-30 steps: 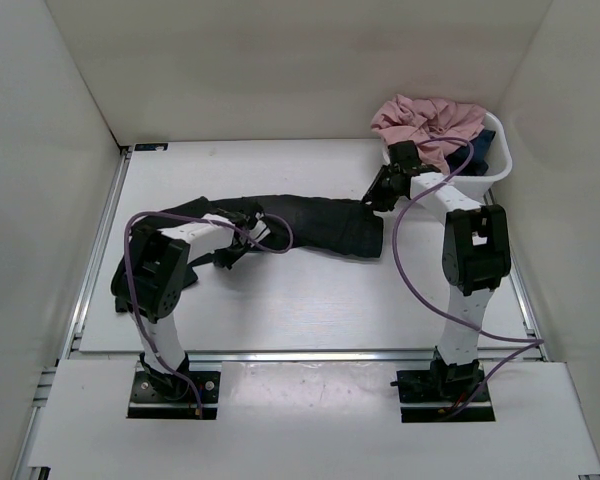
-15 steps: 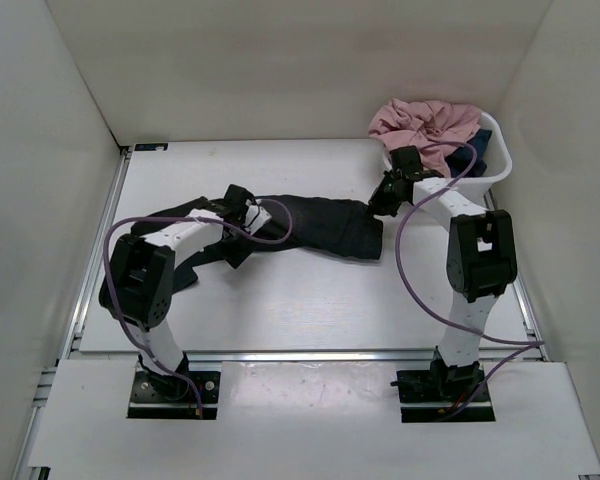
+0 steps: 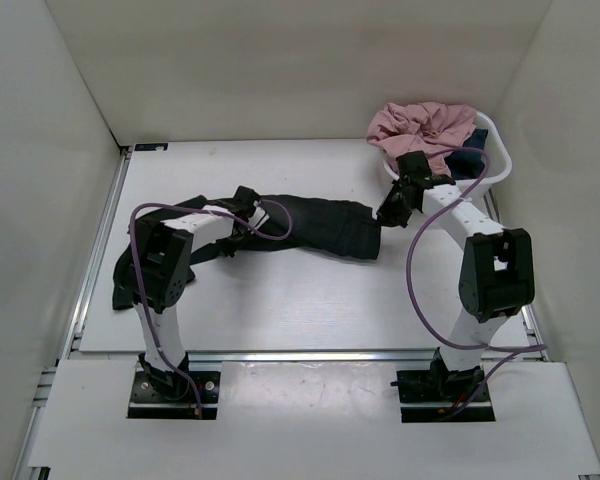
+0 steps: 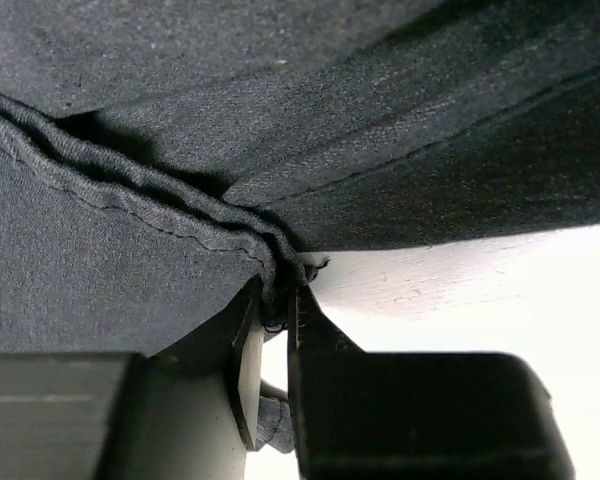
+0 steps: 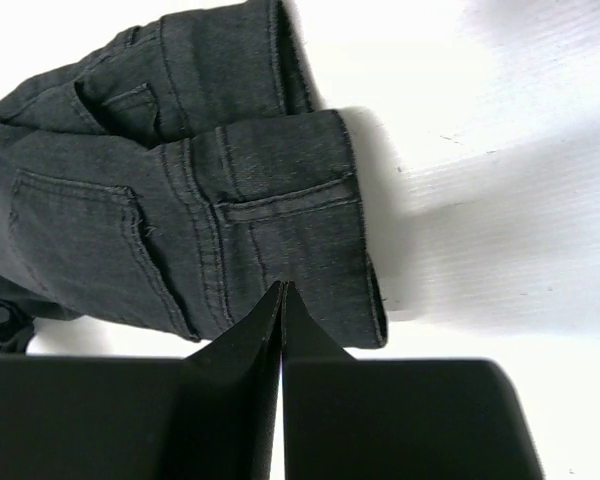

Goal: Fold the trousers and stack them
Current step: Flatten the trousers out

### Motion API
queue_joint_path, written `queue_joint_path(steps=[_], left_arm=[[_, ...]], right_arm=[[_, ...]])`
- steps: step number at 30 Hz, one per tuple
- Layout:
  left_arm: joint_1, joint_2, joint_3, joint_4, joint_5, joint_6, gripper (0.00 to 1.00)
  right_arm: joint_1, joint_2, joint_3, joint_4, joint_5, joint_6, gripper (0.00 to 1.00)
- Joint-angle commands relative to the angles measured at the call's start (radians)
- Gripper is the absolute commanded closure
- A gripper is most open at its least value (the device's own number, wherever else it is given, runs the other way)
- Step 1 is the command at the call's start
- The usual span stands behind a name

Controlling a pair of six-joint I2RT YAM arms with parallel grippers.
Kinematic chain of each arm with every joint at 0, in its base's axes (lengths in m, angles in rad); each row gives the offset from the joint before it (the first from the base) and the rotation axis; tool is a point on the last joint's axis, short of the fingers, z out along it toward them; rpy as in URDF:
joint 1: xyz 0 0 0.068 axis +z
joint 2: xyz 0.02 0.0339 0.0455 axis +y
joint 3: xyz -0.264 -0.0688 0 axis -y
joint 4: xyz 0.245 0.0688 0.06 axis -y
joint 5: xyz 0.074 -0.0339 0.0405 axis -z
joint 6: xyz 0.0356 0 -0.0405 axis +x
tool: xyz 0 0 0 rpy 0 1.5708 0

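One pair of trousers lies strung across the table. My left gripper is nearly closed, pinching one seamed fold of them. My right gripper is fully closed over their waistband end, nothing visible between its tips. One basket at far right holds one pink garment

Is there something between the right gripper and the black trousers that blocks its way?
Nothing visible does. The right gripper, jaws shut, is directly at the waistband end of the trousers.
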Motion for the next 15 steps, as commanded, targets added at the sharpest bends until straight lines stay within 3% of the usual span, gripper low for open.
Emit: queue_joint_path(steps=[1, 9, 12, 15], left_arm=[[0.012, 0.002, -0.027, 0.011, 0.002, -0.037, 0.86], [0.114, -0.271, -0.046, -0.038, 0.025, 0.009, 0.86], [0.114, -0.334, -0.046, -0.087, 0.072, 0.018, 0.86], [0.114, -0.361, -0.036, -0.144, 0.102, 0.009, 0.86]], right_arm=[[-0.007, -0.020, 0.021, -0.020, 0.031, -0.020, 1.00], [-0.007, -0.034, 0.050, -0.020, 0.025, -0.039, 1.00], [0.008, -0.034, 0.050, -0.020, -0.008, -0.060, 0.86], [-0.001, -0.003, 0.059, 0.003, -0.021, -0.060, 0.94]])
